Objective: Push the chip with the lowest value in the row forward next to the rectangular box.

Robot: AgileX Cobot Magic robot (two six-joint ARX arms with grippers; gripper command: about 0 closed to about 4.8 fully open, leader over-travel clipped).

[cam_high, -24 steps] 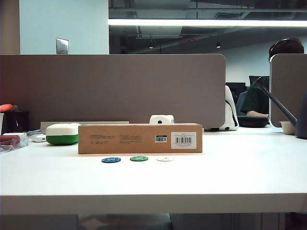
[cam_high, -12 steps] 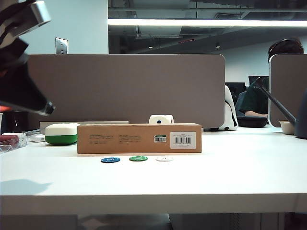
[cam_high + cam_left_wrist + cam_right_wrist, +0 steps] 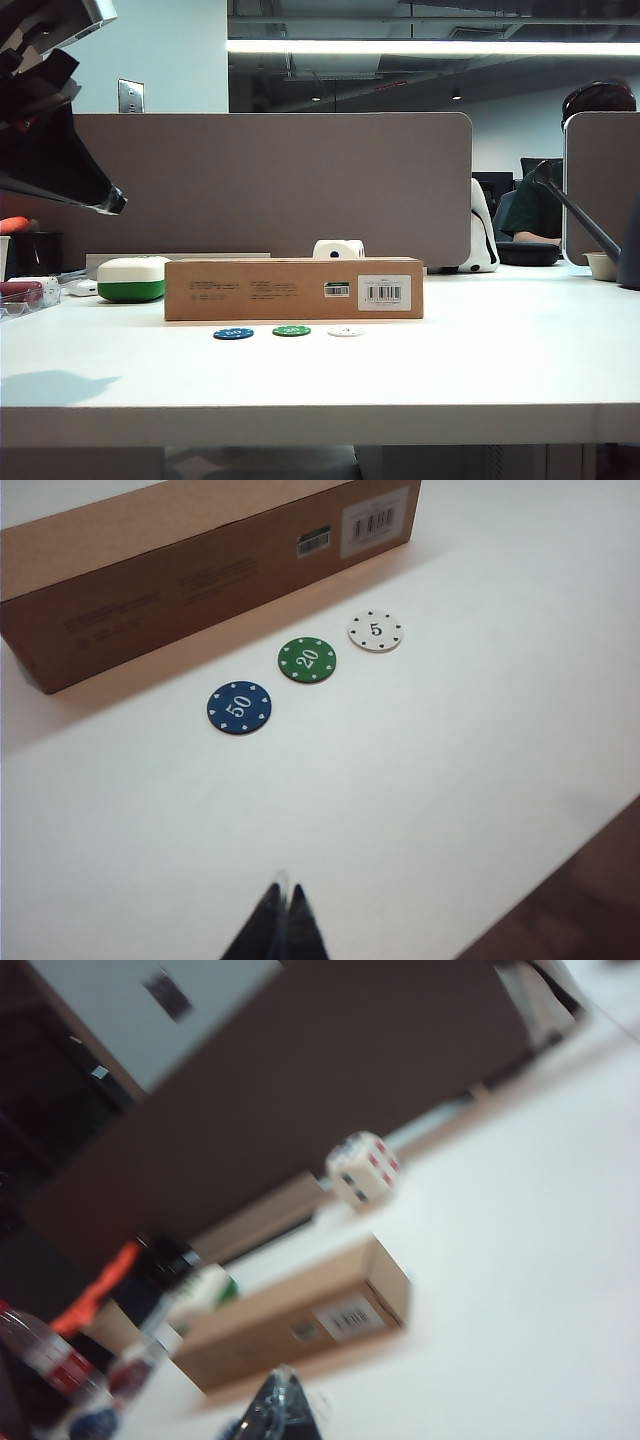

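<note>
While nothing is touching it, the white chip (image 3: 375, 631) lies flat on the table, well ahead of the left gripper (image 3: 281, 920) and off to one side of its tips. It's a small round disc marked "5" with dark dots around the rim, and it sits just short of the rectangular box (image 3: 200, 555), close to it with a thin gap showing. It's the end piece of the row: the green chip (image 3: 307, 660) marked "20" is just beside it, then the blue chip (image 3: 239, 707) marked "50", which lies closest to the left gripper.

That box is plain matte brown cardboard, long and low, with small printed text, a white barcode label (image 3: 376, 520) and a smaller sticker next to it. Beyond its far end there's a rounded white-and-green case (image 3: 131, 279), and behind the box a white die (image 3: 337, 249).

The left gripper hovers above the smooth white table (image 3: 450, 780), its dark tips pressed together with no gap, holding nothing. The right gripper (image 3: 280, 1410) only shows as a dark blurred tip, its jaws shut on nothing; the box lies just ahead of it.

Room-wise: grey-brown divider panel (image 3: 270, 185) behind the table, office ceiling light strip (image 3: 430, 47) above.
</note>
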